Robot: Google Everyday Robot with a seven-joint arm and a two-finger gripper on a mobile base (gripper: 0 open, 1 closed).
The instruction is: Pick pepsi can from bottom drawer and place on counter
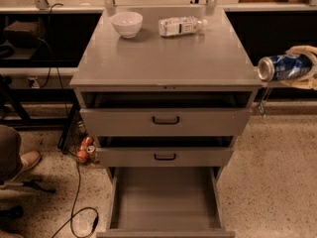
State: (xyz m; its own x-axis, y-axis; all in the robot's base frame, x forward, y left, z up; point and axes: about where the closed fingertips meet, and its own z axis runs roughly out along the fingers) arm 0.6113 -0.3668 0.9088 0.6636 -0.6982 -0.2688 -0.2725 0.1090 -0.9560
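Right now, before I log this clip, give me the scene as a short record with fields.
gripper: right of the counter, about level with it, jaws shut on the can
can: on its side in the air, beyond the counter's right edge
counter: bowl and bottle at the back
bottom drawer: pulled out, no can inside
stage: can held, not yet placed

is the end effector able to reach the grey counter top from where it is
Probably yes: the end effector, holding the blue aluminium can, hangs just right of the grey metal counter, about level, nothing between them.
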